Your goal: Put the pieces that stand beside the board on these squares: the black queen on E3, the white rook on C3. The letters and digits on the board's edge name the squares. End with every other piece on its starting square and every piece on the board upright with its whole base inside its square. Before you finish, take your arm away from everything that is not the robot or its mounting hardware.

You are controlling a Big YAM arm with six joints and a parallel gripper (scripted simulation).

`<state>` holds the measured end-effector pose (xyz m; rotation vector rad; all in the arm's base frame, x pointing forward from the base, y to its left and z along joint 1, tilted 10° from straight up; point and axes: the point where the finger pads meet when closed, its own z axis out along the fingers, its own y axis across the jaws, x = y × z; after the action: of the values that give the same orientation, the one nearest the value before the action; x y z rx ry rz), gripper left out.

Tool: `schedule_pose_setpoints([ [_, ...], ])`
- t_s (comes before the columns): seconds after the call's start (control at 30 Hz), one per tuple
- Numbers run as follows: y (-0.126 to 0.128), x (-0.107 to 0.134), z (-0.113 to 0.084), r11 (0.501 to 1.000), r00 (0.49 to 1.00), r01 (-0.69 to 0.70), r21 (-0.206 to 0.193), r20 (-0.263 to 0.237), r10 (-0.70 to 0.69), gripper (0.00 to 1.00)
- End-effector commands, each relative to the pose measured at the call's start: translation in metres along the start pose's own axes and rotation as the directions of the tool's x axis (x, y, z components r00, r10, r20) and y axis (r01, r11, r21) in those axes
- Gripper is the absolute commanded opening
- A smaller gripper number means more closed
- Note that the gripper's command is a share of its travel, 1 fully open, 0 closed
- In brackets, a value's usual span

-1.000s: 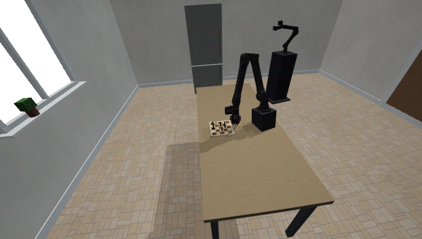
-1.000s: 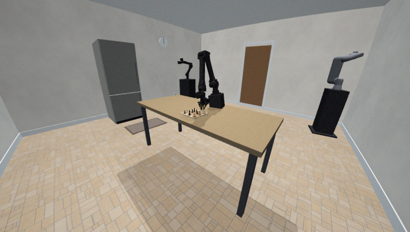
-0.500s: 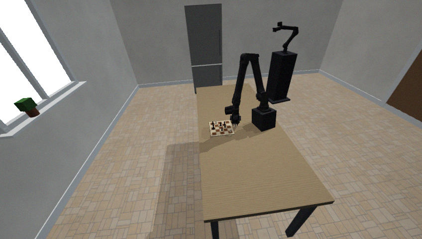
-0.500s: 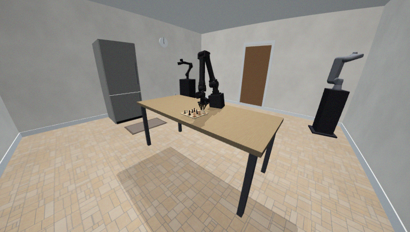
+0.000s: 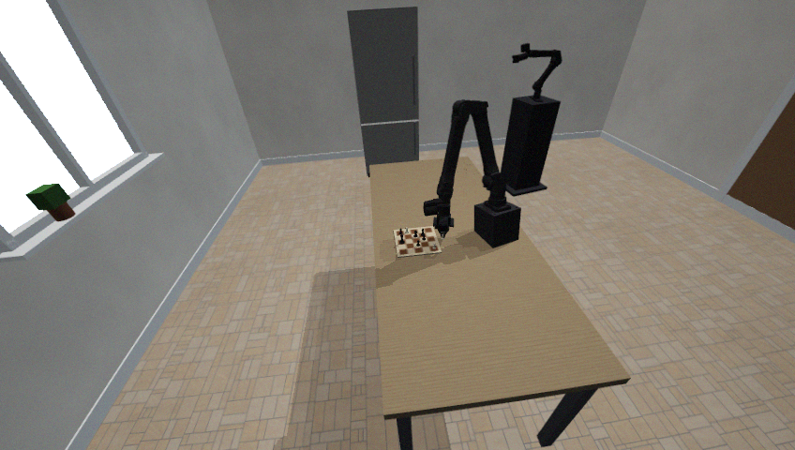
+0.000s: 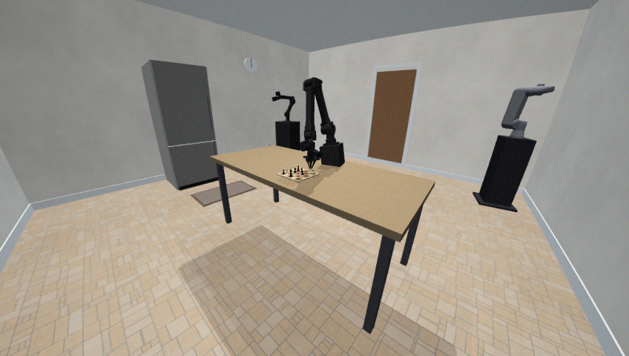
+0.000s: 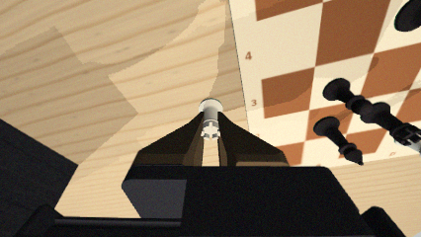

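In the wrist view my gripper (image 7: 210, 118) is shut on the white rook (image 7: 210, 111), which stands upright on the wooden table just beside the board's edge (image 7: 241, 74), near the digit 3. The small chessboard (image 5: 425, 250) (image 6: 291, 178) lies on the table with several black pieces on it; three of them (image 7: 342, 94) (image 7: 330, 128) (image 7: 406, 15) show in the wrist view. In the top and exterior views the gripper (image 5: 443, 231) (image 6: 311, 165) is low at the board's side nearest the arm's base. I cannot pick out the black queen.
The arm's black base box (image 5: 497, 222) (image 6: 331, 153) stands on the table close to the board. The table (image 5: 479, 328) (image 6: 366, 193) stretches far toward the front. A fridge (image 5: 384, 83) and other robot stands (image 6: 507, 171) are off the table.
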<state>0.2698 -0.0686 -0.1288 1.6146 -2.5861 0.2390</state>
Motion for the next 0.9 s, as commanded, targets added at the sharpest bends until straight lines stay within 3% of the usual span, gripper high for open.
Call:
schedule_pose_setpoints([
  [0.0,-0.013,-0.003,-0.001,1.0,1.0,0.006,0.025,0.01,-0.006,0.0],
  [0.67,-0.014,-0.003,-0.001,1.0,1.0,0.006,0.025,0.011,-0.006,0.0],
  [0.87,-0.009,-0.006,-0.021,1.0,1.0,0.002,0.024,0.011,-0.002,0.0],
])
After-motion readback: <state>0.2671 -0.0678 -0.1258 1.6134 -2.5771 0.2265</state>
